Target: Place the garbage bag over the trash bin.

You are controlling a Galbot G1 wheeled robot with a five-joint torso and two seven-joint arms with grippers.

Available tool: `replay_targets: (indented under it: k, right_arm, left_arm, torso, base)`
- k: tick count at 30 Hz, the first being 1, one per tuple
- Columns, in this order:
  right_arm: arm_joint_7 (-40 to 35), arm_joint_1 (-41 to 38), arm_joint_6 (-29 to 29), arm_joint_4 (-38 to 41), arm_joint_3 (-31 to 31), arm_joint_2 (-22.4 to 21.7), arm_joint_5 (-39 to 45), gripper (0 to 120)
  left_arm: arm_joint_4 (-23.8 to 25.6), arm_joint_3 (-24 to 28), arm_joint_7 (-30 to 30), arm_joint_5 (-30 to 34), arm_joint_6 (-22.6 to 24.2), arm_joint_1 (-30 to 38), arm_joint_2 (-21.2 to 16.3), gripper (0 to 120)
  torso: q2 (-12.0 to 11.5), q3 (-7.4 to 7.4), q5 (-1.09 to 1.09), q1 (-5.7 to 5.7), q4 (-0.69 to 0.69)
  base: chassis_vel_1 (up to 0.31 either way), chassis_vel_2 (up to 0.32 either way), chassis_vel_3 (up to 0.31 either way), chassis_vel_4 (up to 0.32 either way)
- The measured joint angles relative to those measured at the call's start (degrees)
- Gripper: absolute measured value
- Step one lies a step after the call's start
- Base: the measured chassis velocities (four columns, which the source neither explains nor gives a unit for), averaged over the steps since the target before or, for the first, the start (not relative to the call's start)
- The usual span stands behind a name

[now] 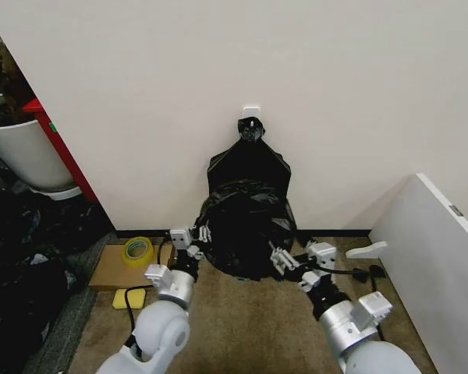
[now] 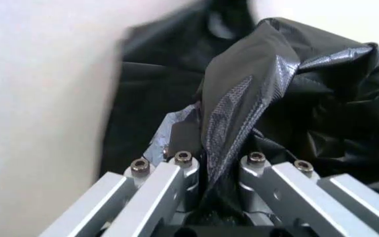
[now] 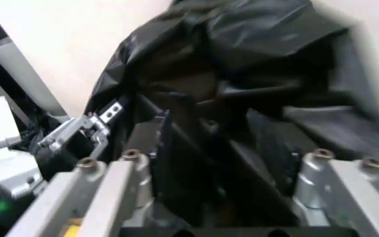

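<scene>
Both arms rise from the head view's lower edge. Left gripper (image 1: 200, 236) meets the left flank of the bag (image 1: 246, 230); right gripper (image 1: 281, 259) meets its lower right. Bag billows in the air between the grippers, below a flat bunch of bags (image 1: 248, 165) gathered on a hook (image 1: 251, 125). Bin is hidden under the plastic. Tape roll (image 1: 138, 249) lies on cardboard (image 1: 117, 269) to the left; white tub (image 1: 23, 152) stands far left.

Left wrist view: left gripper (image 2: 217, 170) is clamped narrow on a fold of bag (image 2: 255, 84).

Right wrist view: right gripper's (image 3: 219, 168) fingers (image 3: 110, 180) stand wide apart with bag (image 3: 242, 59) plastic between them; grip cannot be confirmed. Left gripper (image 3: 100, 121) touches the bag's left side.
</scene>
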State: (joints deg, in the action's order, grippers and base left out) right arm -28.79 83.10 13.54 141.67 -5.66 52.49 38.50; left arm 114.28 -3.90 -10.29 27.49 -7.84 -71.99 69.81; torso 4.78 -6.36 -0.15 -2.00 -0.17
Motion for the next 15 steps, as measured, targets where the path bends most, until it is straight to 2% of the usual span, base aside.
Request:
replay_targets:
  k: [1,3,7,9,11,15]
  right_arm:
    - [-0.2,-1.2,0.5,-0.8,-0.1,0.3,0.6,35]
    - [-0.2,-1.4,0.6,-1.0,-0.1,0.5,0.7,35]
    - [-0.1,-5.0,0.4,-5.4,0.3,2.1,-2.5,12]
    - [-0.1,-5.4,0.3,-5.9,0.5,2.3,-3.1,10]
    - [-0.1,-6.8,0.1,-8.2,1.3,2.8,-6.0,0]
    - [-0.7,-8.1,1.1,-10.5,2.3,3.4,-9.3,0]
  left_arm:
    - [-0.6,1.1,0.8,-0.2,-0.5,0.3,0.0,4]
    - [-0.7,1.3,1.0,-0.2,-0.6,0.4,0.0,4]
    - [-3.0,4.2,2.0,-1.9,-1.8,1.6,0.0,4]
    - [-3.2,4.4,2.0,-2.2,-1.9,1.6,0.1,4]
    - [-3.7,4.7,2.1,-2.9,-2.1,1.6,0.4,4]
    - [-4.1,4.9,2.1,-3.4,-2.1,1.5,0.8,4]
  torso:
    - [0.0,0.00,0.01,0.00,0.04]
    - [0.0,0.00,0.02,0.00,0.04]
    - [0.0,0.00,0.02,0.00,0.04]
    - [0.0,0.00,0.01,0.00,0.04]
    - [0.0,0.00,0.01,0.00,0.04]
    - [0.0,0.00,0.01,0.00,0.04]
  base:
    - [0.000,0.000,0.000,0.000]
    - [0.000,0.000,0.000,0.000]
    - [0.000,0.000,0.000,0.000]
    - [0.000,0.000,0.000,0.000]
    - [0.000,0.000,0.000,0.000]
    - [0.000,0.000,0.000,0.000]
